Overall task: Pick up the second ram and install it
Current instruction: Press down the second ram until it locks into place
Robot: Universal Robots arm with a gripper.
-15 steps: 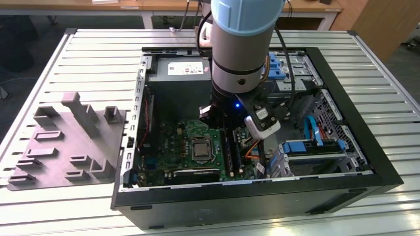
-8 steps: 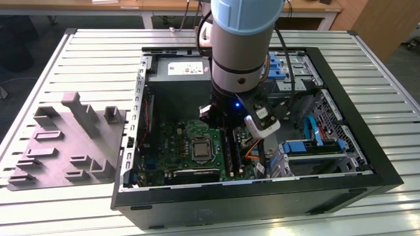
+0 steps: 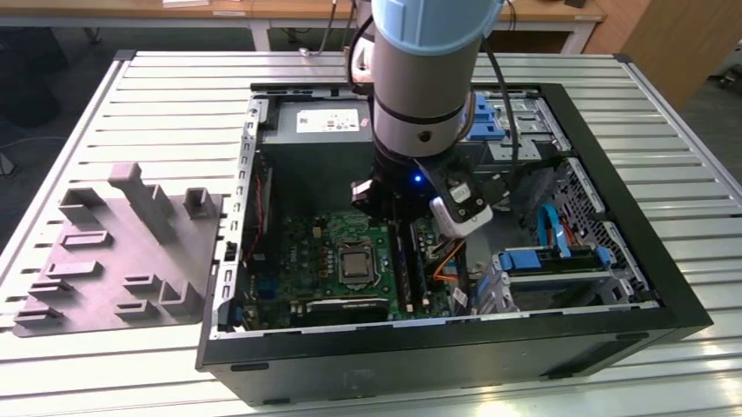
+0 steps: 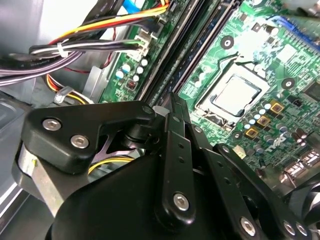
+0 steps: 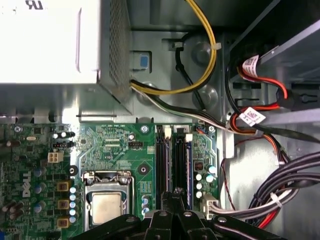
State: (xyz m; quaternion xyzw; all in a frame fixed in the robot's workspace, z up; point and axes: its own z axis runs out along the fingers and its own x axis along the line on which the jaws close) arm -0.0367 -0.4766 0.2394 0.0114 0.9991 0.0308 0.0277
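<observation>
My gripper (image 5: pixel 172 196) is low inside the open computer case (image 3: pixel 649 287), over the long black slots (image 5: pixel 169 165) of the green motherboard (image 5: pixel 115 145). Its fingers are drawn together, shut, with their tips (image 4: pixel 172 100) just above the slot row (image 4: pixel 192 50). A thin blue ram strip (image 5: pixel 189 170) stands on edge in the slot beside the fingertips. The slot right under the tips holds a dark strip seen edge-on; I cannot tell whether that is the second ram. In the exterior view the wrist covers the gripper (image 3: pixel 400 226) above the slots (image 3: pixel 406 269).
The grey power supply (image 3: pixel 319 122) sits at the case's far end, with yellow and black cables (image 5: pixel 200 75) running from it. A thick cable bundle (image 5: pixel 290 175) lies beside the slots. Blue drive brackets (image 3: pixel 551 259) fill the exterior view's right. A grey fixture (image 3: pixel 116 252) lies on the table.
</observation>
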